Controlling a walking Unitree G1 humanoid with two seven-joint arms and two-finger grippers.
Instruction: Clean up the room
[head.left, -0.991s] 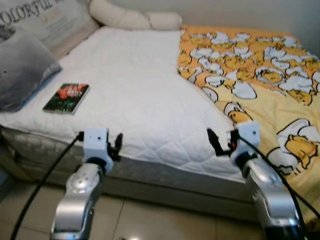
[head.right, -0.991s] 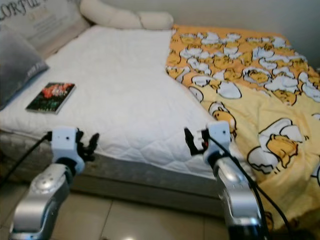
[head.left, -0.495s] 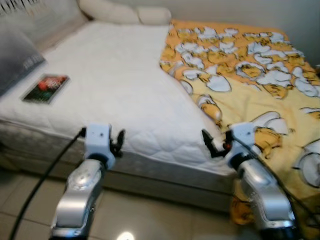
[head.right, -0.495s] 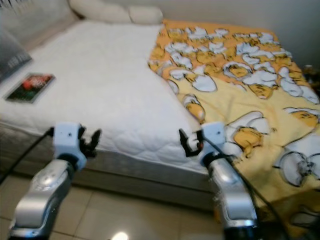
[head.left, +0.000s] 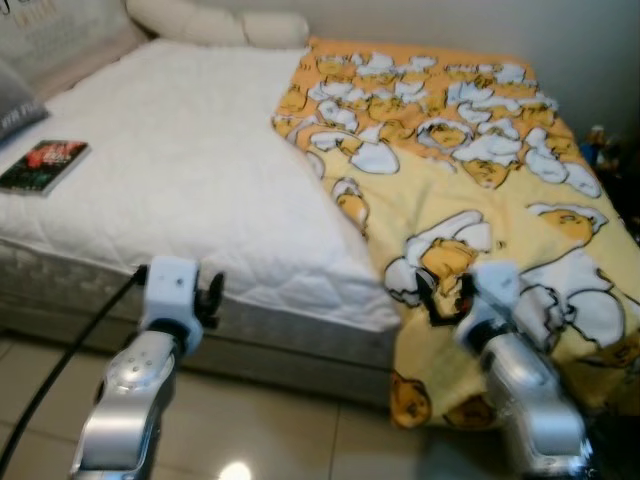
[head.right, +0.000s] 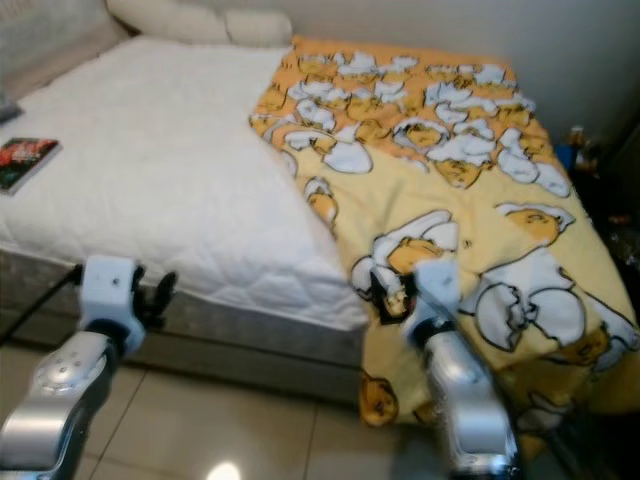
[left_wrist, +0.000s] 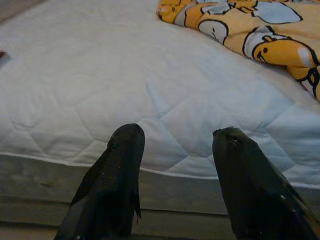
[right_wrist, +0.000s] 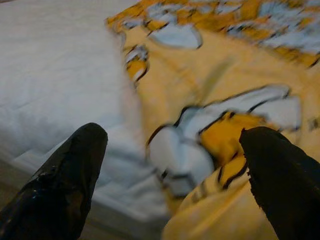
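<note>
A yellow blanket (head.left: 470, 180) printed with egg cartoons covers the right half of the bed and hangs over its front edge. A book (head.left: 43, 165) with a dark red cover lies on the white mattress (head.left: 180, 170) at the far left. My left gripper (head.left: 212, 297) is held low in front of the mattress edge, its fingers (left_wrist: 117, 170) open and empty. My right gripper (head.left: 432, 297) is open in front of the hanging blanket (right_wrist: 210, 125), holding nothing.
Cream pillows (head.left: 215, 25) lie along the head of the bed, with a printed cushion (head.left: 50, 30) at the back left. Small items stand by the wall at the right (head.left: 598, 148). Beige floor tiles (head.left: 270, 430) lie in front of the bed.
The camera has swung to the right: the book and pillows slid left, more blanket came into view. My right gripper now faces the blanket instead of the mattress. Both grippers stay open.
</note>
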